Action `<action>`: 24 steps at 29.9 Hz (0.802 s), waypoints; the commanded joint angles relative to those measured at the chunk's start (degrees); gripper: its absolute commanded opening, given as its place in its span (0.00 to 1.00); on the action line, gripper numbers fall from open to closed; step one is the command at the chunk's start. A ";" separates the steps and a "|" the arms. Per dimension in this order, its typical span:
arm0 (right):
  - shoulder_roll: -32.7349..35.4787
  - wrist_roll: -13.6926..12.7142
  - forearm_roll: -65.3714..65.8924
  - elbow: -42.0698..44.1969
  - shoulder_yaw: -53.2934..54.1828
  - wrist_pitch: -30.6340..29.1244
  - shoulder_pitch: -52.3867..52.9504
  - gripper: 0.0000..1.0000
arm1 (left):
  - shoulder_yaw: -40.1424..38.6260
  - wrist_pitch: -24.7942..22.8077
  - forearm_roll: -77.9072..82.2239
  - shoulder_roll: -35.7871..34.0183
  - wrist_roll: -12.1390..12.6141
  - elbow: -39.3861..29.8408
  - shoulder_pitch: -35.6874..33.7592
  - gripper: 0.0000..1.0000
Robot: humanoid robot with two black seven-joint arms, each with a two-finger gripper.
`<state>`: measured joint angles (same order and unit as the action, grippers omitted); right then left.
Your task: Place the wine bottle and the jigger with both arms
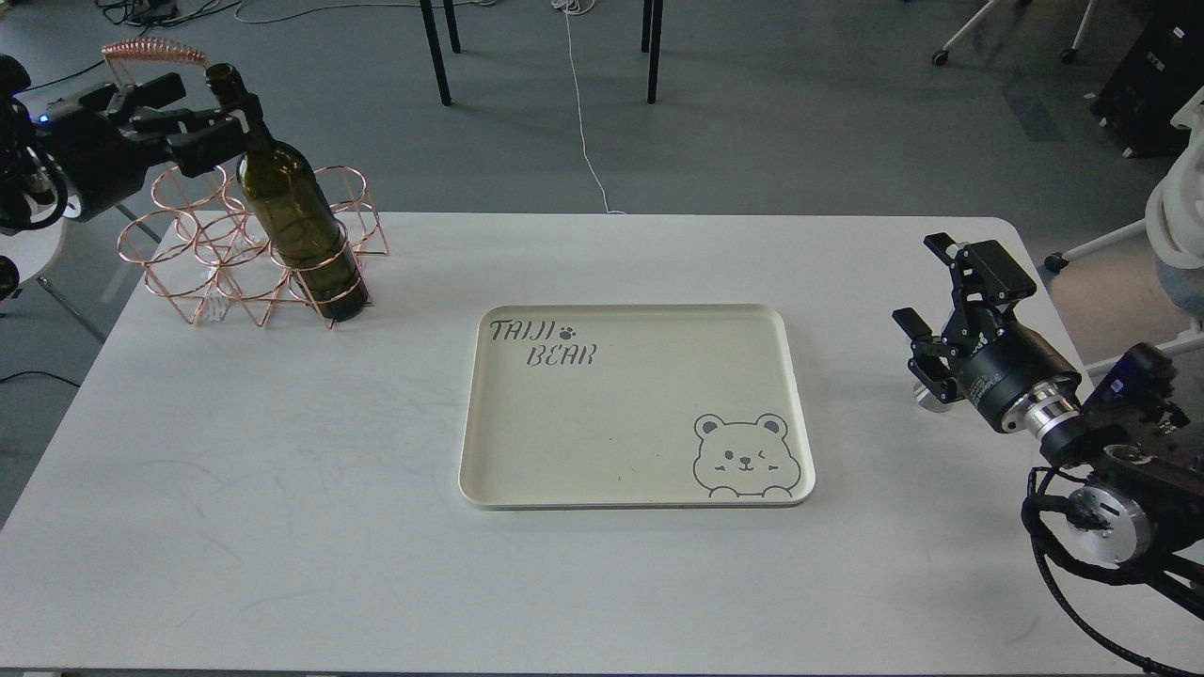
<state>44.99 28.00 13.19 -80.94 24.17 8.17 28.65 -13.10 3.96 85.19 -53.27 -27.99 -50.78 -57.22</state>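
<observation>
White table (282,527): you have the largest surface here, running wide across the scene; its far edge meets grey floor.
Cream tray (640,470): sits at the middle of the table, printed with a bear and lettering; nothing lies in it, so it looks like the likely drop spot, though that is only a judgement.
Copper wire rack (202,268): stands at the far left of the table, with the bottle's base inside one of its near rings.
Wine bottle (292,221): dark green glass, tilted in the rack with its neck leaning far-left; not yet lifted clear.
Left gripper (221,118): you can see its fingers open at the bottle's neck, just below the mouth.
Right gripper (926,353): low at the right edge of the table, its fingers spread apart; they hold nothing.
Jigger (931,397): only a small shiny steel piece shows just beneath the right gripper's fingers, on the table; most of it is hidden.
Progress: early by the look of it. Neither item is gripped, and both placements remain.
Hard to see: the left arm is cut off at the left edge, and most of the jigger is hidden.
</observation>
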 commanded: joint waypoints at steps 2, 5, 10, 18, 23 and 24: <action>0.01 0.00 0.00 0.09 0.09 0.00 0.00 0.99 | -0.17 -2.46 -4.74 -7.88 -0.01 -11.24 3.25 0.97; 0.01 0.00 0.00 0.09 0.18 0.00 0.00 0.99 | -0.17 -5.79 -15.01 -12.63 -0.01 -21.61 5.62 0.97; -0.17 0.00 0.08 0.17 0.53 0.00 -0.09 0.99 | -0.17 -9.67 -39.69 -15.02 -0.01 -34.90 7.74 0.97; -2.98 0.00 -0.09 0.26 0.70 0.00 0.00 0.99 | -0.87 -9.41 -65.48 -4.84 -0.01 -35.88 12.47 0.98; -4.56 0.00 -0.09 0.35 0.88 0.00 0.00 0.99 | -4.63 -9.76 -65.94 2.02 -0.01 -32.47 20.02 0.98; -4.82 0.00 -0.09 0.35 0.97 0.09 0.00 0.99 | -6.57 -9.85 -65.94 3.60 -0.01 -31.41 22.22 0.98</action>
<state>40.88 28.00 13.09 -80.64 24.96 8.18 28.66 -15.74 -5.66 19.44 -53.66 -27.98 -84.59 -40.09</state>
